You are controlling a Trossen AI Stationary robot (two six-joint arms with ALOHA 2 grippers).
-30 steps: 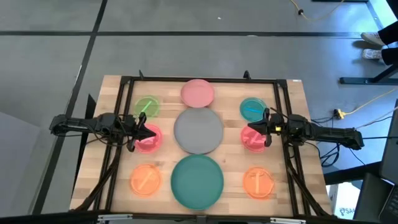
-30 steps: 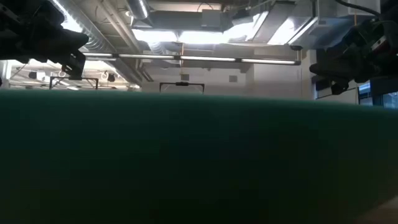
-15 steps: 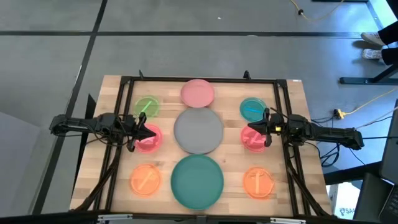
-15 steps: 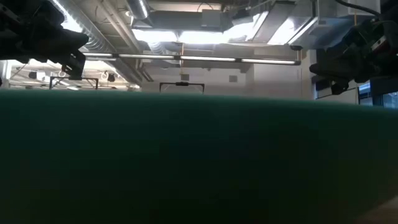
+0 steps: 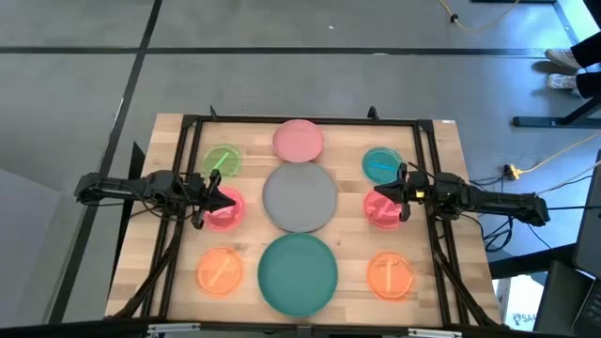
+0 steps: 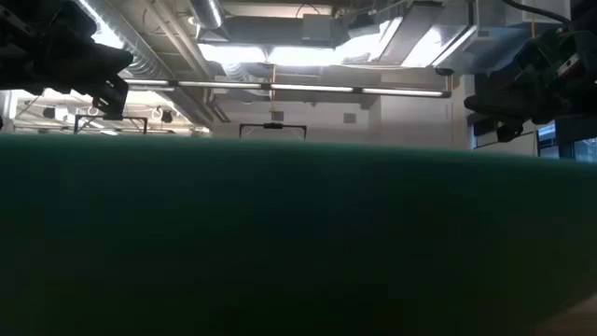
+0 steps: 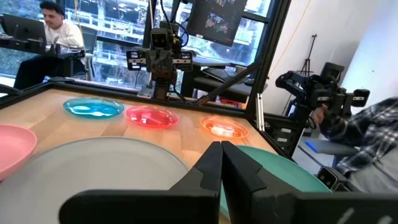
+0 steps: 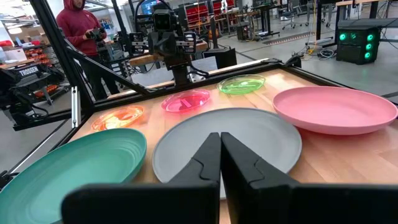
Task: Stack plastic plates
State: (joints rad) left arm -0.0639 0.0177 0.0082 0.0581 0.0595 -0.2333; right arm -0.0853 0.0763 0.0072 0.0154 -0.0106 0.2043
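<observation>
Nine plates lie flat on the wooden table. Down the middle are a medium pink plate, a large grey plate and a large teal-green plate. On the left are small green, pink-red and orange plates. On the right are small teal-blue, pink-red and orange plates. My left gripper is shut and hovers over the left pink-red plate. My right gripper is shut and hovers over the right pink-red plate. Both point at the grey plate.
A black frame runs around the table's edges. In the low view the teal-green plate fills the lower picture, with both arms high above it. People stand or sit in the room beyond the table.
</observation>
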